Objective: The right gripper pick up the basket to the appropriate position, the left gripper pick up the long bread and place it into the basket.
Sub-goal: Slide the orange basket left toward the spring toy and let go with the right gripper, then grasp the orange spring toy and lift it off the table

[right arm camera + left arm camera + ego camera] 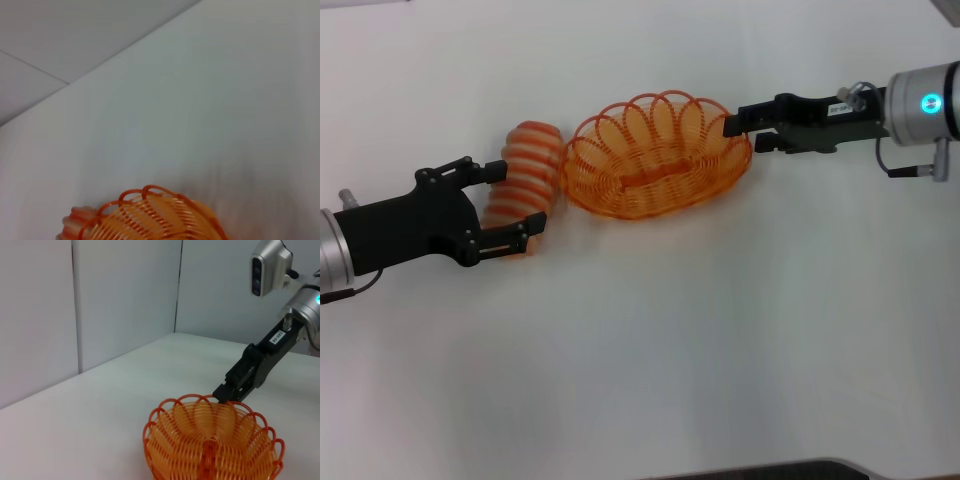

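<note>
The orange wire basket point(655, 160) sits mid-table. My right gripper point(740, 128) is opening at its right rim; it also shows in the left wrist view point(223, 393) at the far rim of the basket point(212, 445). The long bread point(527, 170), ribbed orange and cream, lies just left of the basket and touches its rim. My left gripper point(518, 200) is open, with one finger on each side of the bread's near half. In the right wrist view the basket point(150, 220) fills the lower edge and the bread's end point(74, 222) peeks out beyond it.
The white table point(700, 340) stretches wide in front of the basket. Grey wall panels point(100, 300) stand behind the table's far edge. A dark edge point(790, 470) runs along the bottom of the head view.
</note>
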Robot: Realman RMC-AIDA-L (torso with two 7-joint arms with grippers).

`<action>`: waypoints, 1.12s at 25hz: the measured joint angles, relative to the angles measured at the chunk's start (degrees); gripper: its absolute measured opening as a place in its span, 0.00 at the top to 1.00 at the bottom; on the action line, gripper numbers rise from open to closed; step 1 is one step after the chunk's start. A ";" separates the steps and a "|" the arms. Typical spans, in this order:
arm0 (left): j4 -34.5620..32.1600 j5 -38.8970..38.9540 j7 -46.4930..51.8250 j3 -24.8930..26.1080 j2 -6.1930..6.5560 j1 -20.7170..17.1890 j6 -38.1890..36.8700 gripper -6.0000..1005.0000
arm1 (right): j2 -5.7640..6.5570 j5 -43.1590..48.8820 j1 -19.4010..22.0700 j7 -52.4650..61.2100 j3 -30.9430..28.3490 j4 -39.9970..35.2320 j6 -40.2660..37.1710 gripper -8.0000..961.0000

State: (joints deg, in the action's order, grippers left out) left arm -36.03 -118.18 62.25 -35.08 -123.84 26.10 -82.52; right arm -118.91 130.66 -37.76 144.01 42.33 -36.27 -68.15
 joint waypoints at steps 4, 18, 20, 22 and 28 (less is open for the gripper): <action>0.09 0.55 0.26 0.29 0.00 -0.02 0.01 0.16 | 0.38 -2.02 2.24 -1.15 -0.09 -1.86 -0.27 0.31; 0.35 4.88 14.64 2.99 0.21 0.09 -0.95 0.16 | 2.35 -20.25 9.99 -24.78 -7.29 -8.19 -6.43 0.06; -0.13 4.89 19.02 2.85 0.41 0.23 -1.45 0.16 | 2.53 -20.82 10.12 -27.23 -9.13 -8.20 -6.68 0.06; -1.27 4.74 26.17 2.89 0.87 0.41 -2.08 0.16 | 2.96 -20.97 10.15 -29.13 -10.85 -7.99 -6.74 0.06; -7.06 -1.24 47.64 1.10 1.42 1.49 2.70 0.16 | 3.42 -21.09 9.81 -33.12 -13.91 -7.67 -7.09 0.07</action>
State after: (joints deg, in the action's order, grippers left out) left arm -43.10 -119.42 109.89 -33.98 -122.41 27.59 -79.82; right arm -115.50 109.57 -27.96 110.88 28.42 -43.94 -75.23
